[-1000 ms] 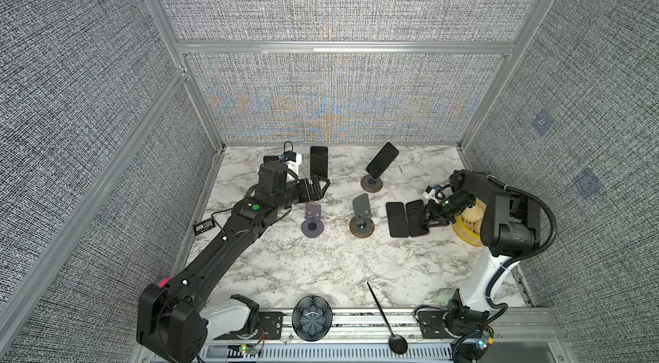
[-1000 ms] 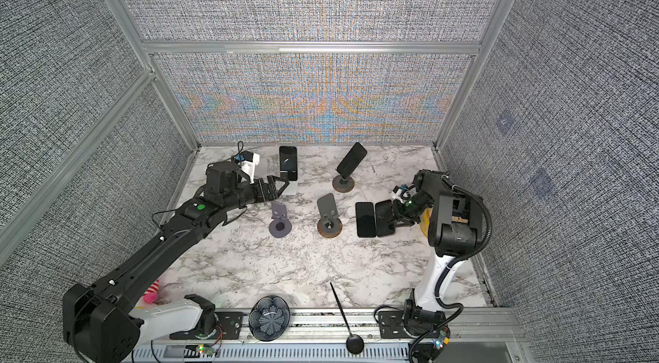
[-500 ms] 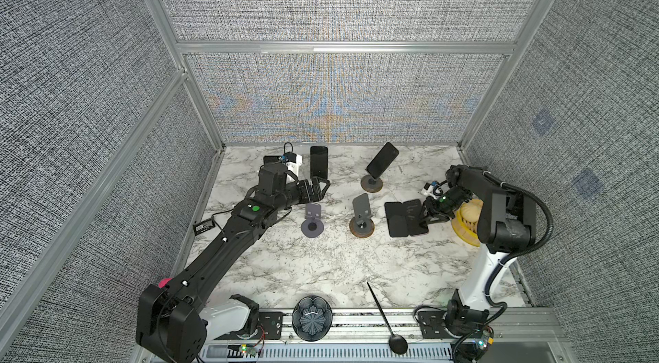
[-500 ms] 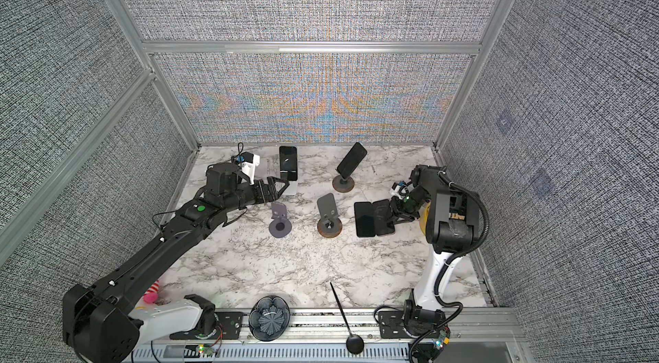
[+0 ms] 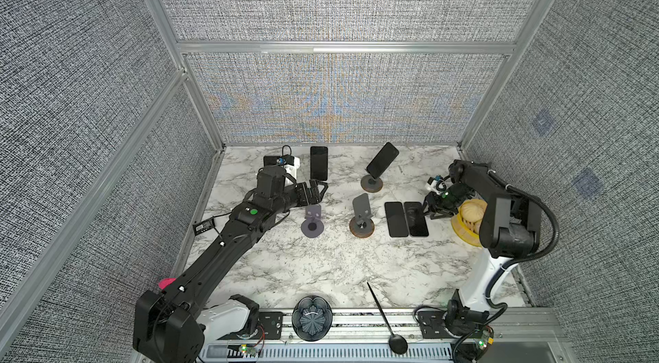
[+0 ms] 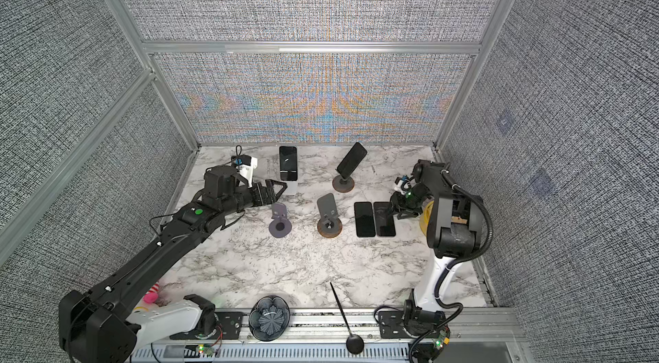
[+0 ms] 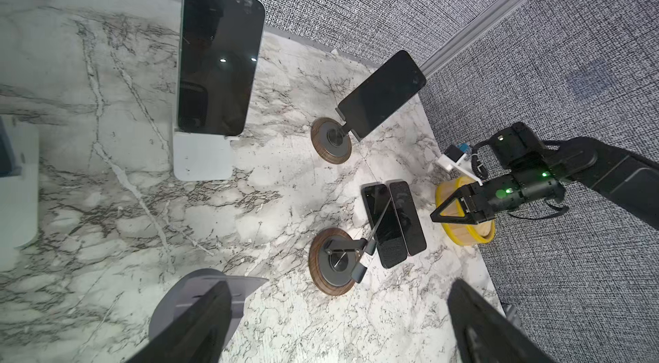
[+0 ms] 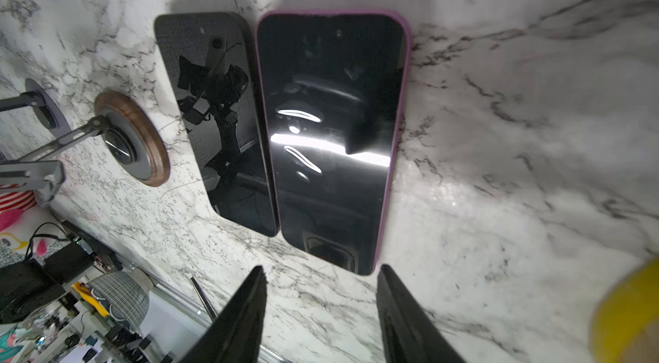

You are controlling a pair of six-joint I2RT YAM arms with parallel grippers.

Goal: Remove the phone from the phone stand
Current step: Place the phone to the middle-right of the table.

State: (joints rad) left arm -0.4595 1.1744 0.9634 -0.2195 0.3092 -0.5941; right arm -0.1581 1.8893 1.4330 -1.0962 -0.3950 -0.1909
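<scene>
Now that the right gripper (image 8: 321, 268) has let go of the purple-cased phone (image 8: 331, 136), flat beside the black phone (image 8: 221, 122), that removal looks done; left gripper (image 5: 320, 192) hangs open.

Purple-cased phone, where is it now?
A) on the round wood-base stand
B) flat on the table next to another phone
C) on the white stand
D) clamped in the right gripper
B: the purple-cased phone lies flat on the table beside a second phone, and the right gripper is open with its jaws clear of it.
</scene>
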